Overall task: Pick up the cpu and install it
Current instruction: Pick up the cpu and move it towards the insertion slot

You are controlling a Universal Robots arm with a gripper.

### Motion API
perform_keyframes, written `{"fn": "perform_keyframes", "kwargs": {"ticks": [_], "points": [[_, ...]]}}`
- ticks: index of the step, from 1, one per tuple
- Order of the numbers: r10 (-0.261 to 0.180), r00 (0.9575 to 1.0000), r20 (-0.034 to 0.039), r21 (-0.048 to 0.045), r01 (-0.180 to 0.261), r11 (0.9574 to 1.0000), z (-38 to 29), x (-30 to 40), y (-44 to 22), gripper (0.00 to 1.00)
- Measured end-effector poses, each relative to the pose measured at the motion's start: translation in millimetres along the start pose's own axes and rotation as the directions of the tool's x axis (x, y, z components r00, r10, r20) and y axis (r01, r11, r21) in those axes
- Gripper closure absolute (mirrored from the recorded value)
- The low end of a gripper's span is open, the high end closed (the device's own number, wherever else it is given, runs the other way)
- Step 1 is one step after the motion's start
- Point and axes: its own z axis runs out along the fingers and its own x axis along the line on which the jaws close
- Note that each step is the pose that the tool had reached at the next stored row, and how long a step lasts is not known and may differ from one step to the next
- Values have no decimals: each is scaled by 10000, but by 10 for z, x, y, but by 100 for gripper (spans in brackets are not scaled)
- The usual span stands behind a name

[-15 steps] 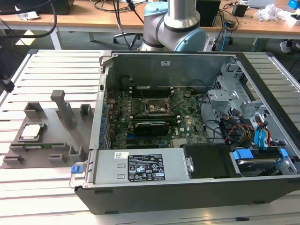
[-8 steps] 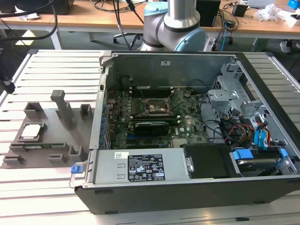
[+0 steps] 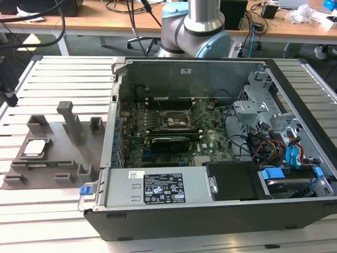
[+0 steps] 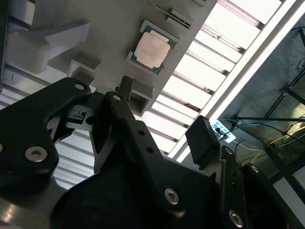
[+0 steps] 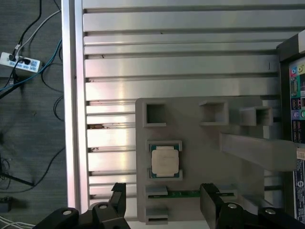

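A slatted metal table (image 3: 58, 211) is carrying everything, with desks and cables lying behind it. An open computer case (image 3: 210, 221) is taking up the middle of it, its socket (image 3: 176, 120) lying bare on the board inside. A grey holder (image 3: 50, 158) is lying just beside the case, on the exterior view's left of it. The end effector (image 5: 163, 192) is hanging above this holder, outside the case, with its fingers (image 5: 209, 202) spread wide, wider than the chip, and gripping nothing. The cpu (image 5: 165, 160) is sitting flat in a framed pocket on the side of the holder away from the case, metal plate up, and nothing is touching it.

The cpu is looking light, thin and stiff, and its smooth plate is likely slippery, so a grip is probably wanting two opposite edges of the green rim, square and level. Its underside is likely delicate, so I am judging that tilting or squeezing hard is risking damage. The pocket's frame is leaving little room beside the edges.
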Motion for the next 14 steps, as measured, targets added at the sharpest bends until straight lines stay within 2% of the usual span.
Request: {"fn": "perform_keyframes", "kwargs": {"ticks": [14], "points": [[0, 10000, 1, -1, 0, 10000, 75, 2, -1, 28]]}}
